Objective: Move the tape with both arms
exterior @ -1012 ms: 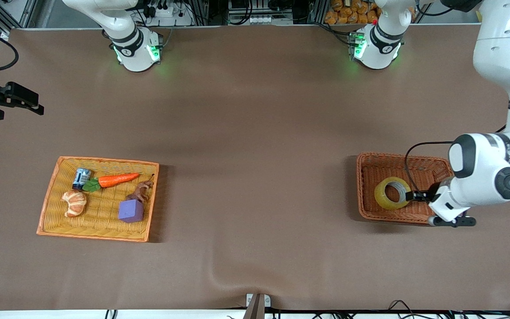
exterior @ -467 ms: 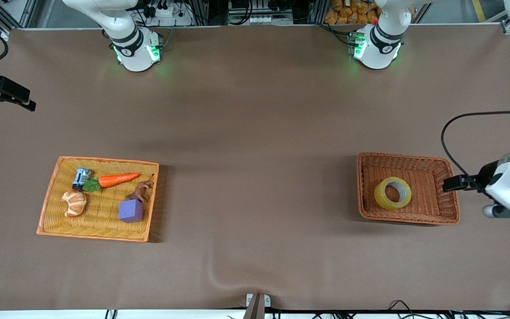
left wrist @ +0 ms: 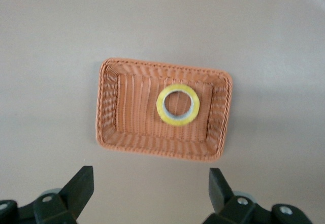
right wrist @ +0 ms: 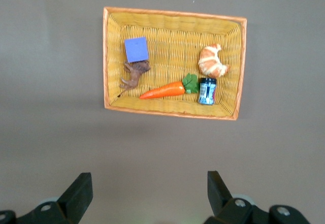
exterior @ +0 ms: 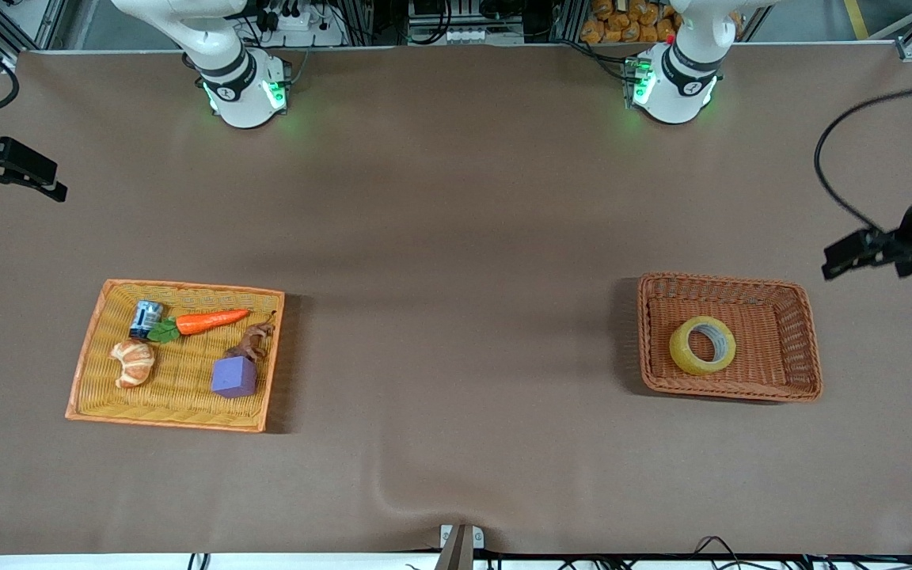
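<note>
Translucent yellowish ring-shaped tape roll (exterior: 702, 346) lies in brown wicker basket (exterior: 808, 345). Left gripper (exterior: 840, 258) and right gripper (exterior: 44, 183): fingers apart, empty, above bare table.

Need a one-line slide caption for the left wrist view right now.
Left tool, fingers open, high above the brown wicker basket where the tape lies flat, released.

Nothing stands over the tape (exterior: 702, 345); only the brown basket's (exterior: 807, 348) walls ring it.
</note>
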Motion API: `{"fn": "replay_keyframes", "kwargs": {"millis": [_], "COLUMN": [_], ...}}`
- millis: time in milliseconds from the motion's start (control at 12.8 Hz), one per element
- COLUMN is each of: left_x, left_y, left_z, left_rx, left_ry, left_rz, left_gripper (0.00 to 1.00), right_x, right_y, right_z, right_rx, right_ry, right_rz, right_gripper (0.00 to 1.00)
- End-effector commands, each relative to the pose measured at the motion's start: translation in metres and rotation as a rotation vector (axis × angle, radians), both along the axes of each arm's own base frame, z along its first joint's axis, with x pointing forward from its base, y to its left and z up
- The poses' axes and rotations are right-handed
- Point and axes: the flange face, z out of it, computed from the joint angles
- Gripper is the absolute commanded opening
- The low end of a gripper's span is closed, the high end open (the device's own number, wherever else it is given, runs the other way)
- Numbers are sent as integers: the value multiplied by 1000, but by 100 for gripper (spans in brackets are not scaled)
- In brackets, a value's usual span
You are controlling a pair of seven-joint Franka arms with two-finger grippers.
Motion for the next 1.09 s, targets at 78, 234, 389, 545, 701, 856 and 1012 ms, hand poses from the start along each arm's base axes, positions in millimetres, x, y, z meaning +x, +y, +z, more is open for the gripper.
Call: {"fn": "replay_keyframes", "kwargs": {"millis": [78, 234, 389, 545, 701, 856, 1012], "left_x": [-18, -26, -35, -49, -62, -64, -58], "left_y": [1, 0, -3, -9, -14, -14, -16], "left_z": [10, 21, 25, 26, 34, 36, 30], "left_rx": [-7, -5, -12, -26, -33, -33, -24], "left_ry": [7, 0, 16, 23, 1, 3, 13], "left_rz": [10, 8, 5, -8, -15, -22, -27], "left_gripper": [100, 100, 100, 100, 100, 100, 100], "right_x": [-8, -6, -7, -7, -8, -8, -2], "right_y": [-4, -1, -3, -10, -25, -30, -37], "right_z": [6, 5, 5, 8, 9, 9, 19], "right_rx": [-9, -9, -11, -11, -13, -15, -23], "right_ry": [-10, -6, -6, -18, -16, -19, -93], "right_rz": [34, 46, 32, 23, 6, -5, -19], "right_gripper": [100, 100, 100, 100, 100, 100, 100]}}
